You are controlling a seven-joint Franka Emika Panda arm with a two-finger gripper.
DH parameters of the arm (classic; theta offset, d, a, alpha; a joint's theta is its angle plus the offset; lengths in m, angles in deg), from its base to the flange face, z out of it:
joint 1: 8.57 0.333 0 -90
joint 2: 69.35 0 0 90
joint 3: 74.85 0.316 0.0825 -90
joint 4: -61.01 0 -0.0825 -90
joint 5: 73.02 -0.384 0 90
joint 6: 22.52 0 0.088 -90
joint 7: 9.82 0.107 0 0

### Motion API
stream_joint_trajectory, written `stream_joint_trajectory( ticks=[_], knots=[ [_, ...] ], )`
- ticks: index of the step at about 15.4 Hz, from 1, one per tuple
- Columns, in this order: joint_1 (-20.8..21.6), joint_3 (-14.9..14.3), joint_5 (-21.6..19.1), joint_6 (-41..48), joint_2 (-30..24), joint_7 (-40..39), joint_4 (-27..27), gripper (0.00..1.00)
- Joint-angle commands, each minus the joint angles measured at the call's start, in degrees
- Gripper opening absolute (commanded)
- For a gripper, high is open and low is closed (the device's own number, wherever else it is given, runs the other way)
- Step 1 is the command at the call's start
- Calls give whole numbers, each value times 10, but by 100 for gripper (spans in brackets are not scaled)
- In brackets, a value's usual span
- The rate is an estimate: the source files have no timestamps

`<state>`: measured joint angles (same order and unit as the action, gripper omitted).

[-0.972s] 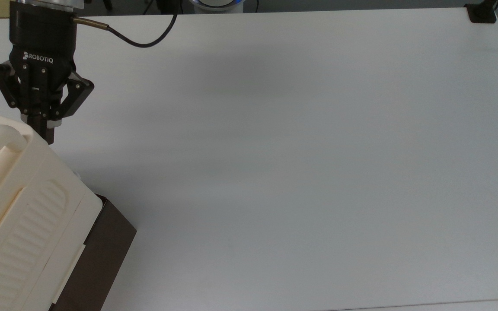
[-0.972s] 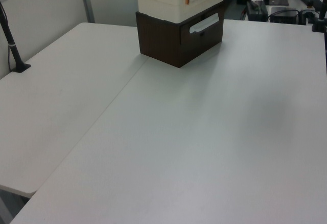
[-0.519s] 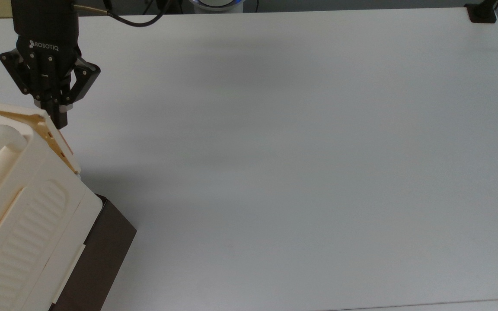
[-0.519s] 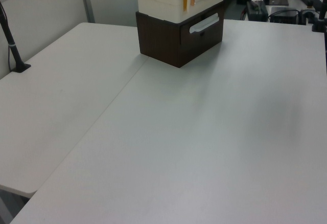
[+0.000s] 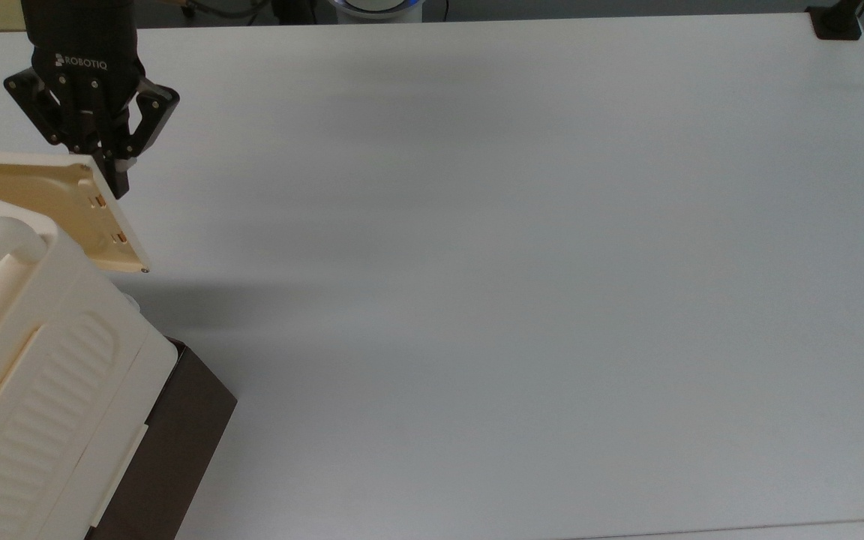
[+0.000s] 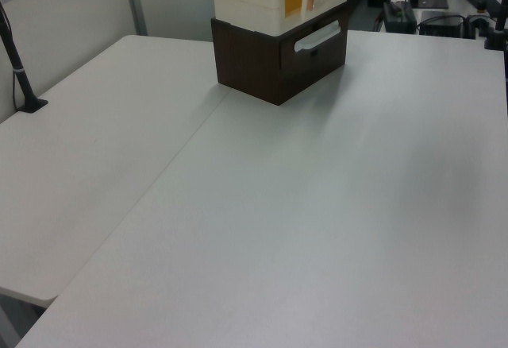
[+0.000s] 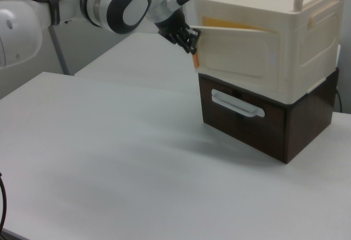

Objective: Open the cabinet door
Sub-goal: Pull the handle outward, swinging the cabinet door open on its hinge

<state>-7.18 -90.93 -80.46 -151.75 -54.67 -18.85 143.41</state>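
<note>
Table [image 5: 522, 300], white and broad, carries the cabinet [image 7: 285, 59] at one end: a cream plastic box with thick rounded handle bars, stacked on a dark brown base [image 7: 258, 127] that has a pale pull handle [image 7: 237, 104]. In the top view the cabinet sits at the lower left, with its ribbed, oval-ended panel facing sideways.

The cabinet door [image 5: 49, 210] is partly swung out from the cream box. In the top view it juts toward the top view's right above the ribbed panel, showing a beige inner face with a raised rim, rounded corners and small copper-coloured fittings near its free edge. In the right view the door [image 7: 236, 51] angles away from the box front, hinged at the right view's right side, leaving a wedge of opening behind it.

The gripper [image 5: 115, 176] hangs from the arm at the door's free edge, and in the right view the gripper [image 7: 191, 44] meets that same edge. Its fingers are drawn narrow, tips together against the door's corner, seemingly hooking or nipping the rim so the panel follows the arm outward. The door looks light and should swing freely; it appears roughly part-way open, with more arc left.
</note>
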Motion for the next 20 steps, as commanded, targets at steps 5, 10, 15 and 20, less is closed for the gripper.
stream_joint_trajectory(
  ticks=[5, 10, 15, 20],
  knots=[
    [-50, 16, 11, 107, -51, -93, 28, 20],
    [-105, 53, 11, 172, -73, -117, 30, 24],
    [-133, 54, 9, 212, -88, -144, 30, 25],
    [-167, 54, 7, 239, -100, -180, 30, 25]
  ],
)
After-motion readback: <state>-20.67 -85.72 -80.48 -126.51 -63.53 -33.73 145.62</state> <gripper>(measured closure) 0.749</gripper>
